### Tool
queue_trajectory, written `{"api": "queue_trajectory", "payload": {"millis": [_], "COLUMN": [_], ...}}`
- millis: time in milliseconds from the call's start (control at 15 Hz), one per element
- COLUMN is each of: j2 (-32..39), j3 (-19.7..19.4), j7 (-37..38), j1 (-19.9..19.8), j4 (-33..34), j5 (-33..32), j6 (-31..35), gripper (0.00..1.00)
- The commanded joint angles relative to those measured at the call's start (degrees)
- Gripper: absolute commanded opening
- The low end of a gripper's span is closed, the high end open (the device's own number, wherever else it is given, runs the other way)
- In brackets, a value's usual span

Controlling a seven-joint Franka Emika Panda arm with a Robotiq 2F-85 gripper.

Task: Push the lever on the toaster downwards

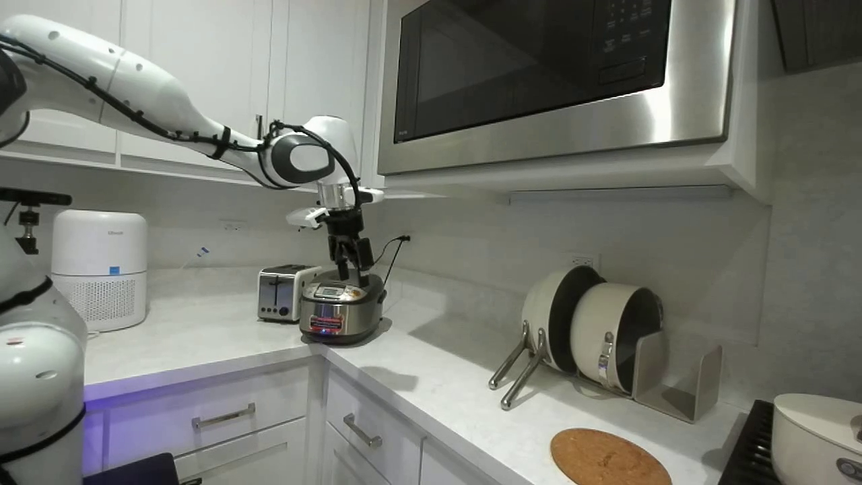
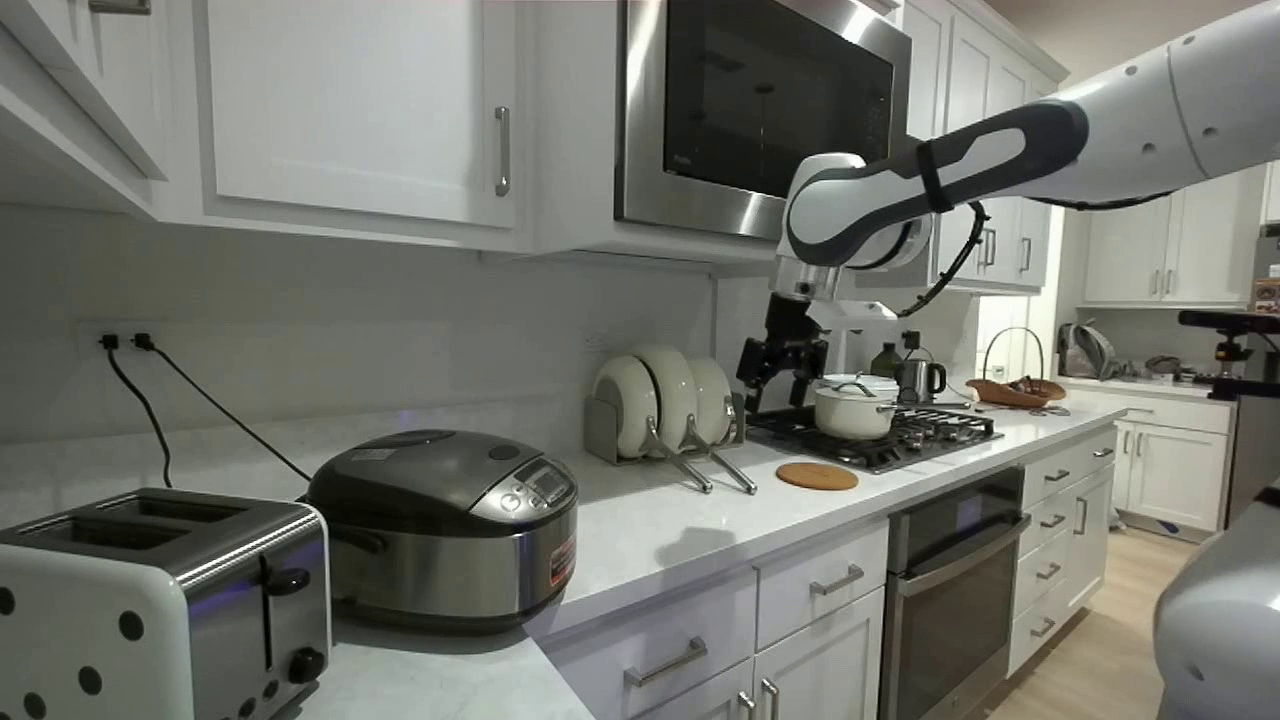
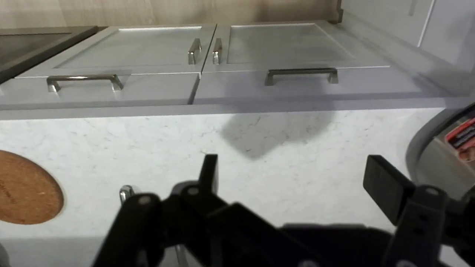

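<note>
gripper (image 3: 295,172): spread wide, in the air above the counter (image 3: 130,148) | toaster (image 2: 165,600): left of the rice cooker (image 2: 430,575) in both exterior views | lever (image 2: 288,582): high on the toaster's front (stubby and black)

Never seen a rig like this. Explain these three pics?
It's a remote-controlled white robot arm with a black two-fingered end effector. Two pictures are exterior views, shot from separate spots outside the robot; the wrist view is shot from the arm itself, looking down at the counter. On the counter are a toaster, a rice cooker, pans in a rack and a round cork mat. The end effector is open and holds nothing. The toaster's lever sits near the top of its slot.
</note>
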Motion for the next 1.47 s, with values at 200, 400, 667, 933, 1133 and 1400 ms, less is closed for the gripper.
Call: {"api": "queue_trajectory", "payload": {"millis": [200, 400, 667, 933, 1133, 1400], "j2": [-11.35, -16.08, -21.23, -23.41, -23.02, -20.65], "j3": [1.21, 1.77, 3.96, 7.98, 11.04, 14.51], "j7": [-7.45, -10.09, -11.85, -12.05, -11.8, -11.22], "j1": [5.62, 8.63, 13.12, 17.9, 20.84, 23.28], "j4": [-4.74, -6.54, -9.5, -11.57, -11.87, -10.5], "j5": [4.51, 6.99, 10.28, 12.27, 12.9, 13.22], "j6": [-6.93, -9.6, -9.93, -9.25, -8.49, -7.12], "gripper": [1.0, 1.0, 1.0, 1.0, 1.0, 1.0]}}
